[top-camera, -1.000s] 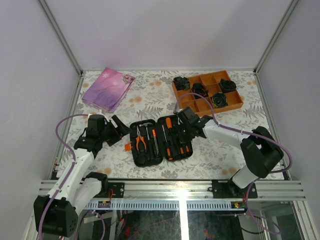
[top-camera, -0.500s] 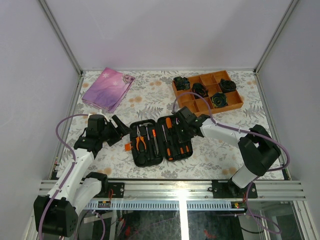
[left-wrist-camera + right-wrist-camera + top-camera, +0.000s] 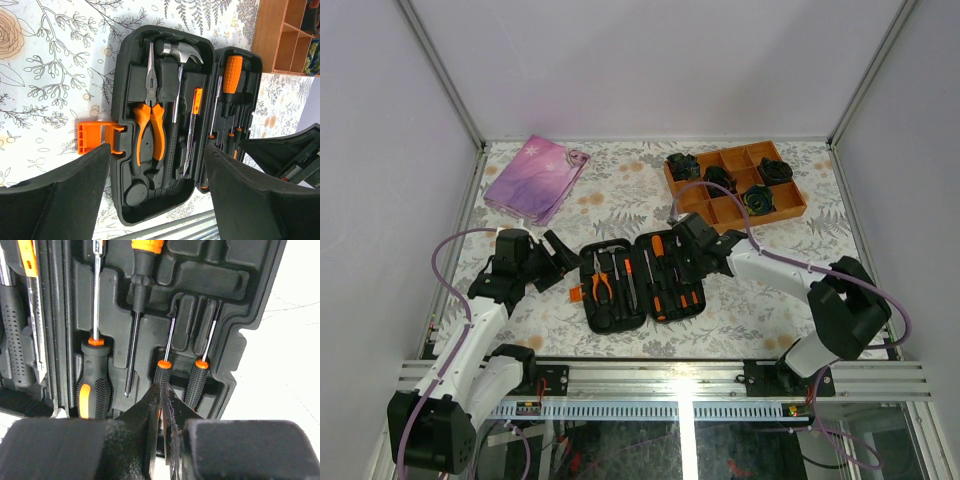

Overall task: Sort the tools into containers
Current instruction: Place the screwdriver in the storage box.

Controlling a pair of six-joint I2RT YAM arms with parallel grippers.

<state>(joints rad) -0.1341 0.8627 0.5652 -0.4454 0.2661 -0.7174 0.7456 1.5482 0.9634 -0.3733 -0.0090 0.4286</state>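
Note:
The black tool case [image 3: 620,322] lies open in the middle of the table with tools seated in both halves. In the left wrist view I see orange-handled pliers [image 3: 150,115], a hammer [image 3: 177,55] and an orange-handled screwdriver [image 3: 231,75] in their slots. My left gripper [image 3: 156,150] hangs open, just left of the case [image 3: 125,75] and by its far end, holding nothing. My right gripper [image 3: 164,390] is over the case's right half, its tips shut on nothing just above the handle end of a thin driver [image 3: 164,371] that lies in its slot beside a second thin driver [image 3: 199,375].
An orange divided tray [image 3: 720,212] with black rosette bundles stands at the back right. A pink-purple pouch [image 3: 535,178] lies at the back left. The case's orange latch tab [image 3: 92,137] sticks out toward my left gripper [image 3: 558,260].
The right arm has shifted slightly over the case's right half, and its elbow swung a little to the right. The left arm and the case have not moved.

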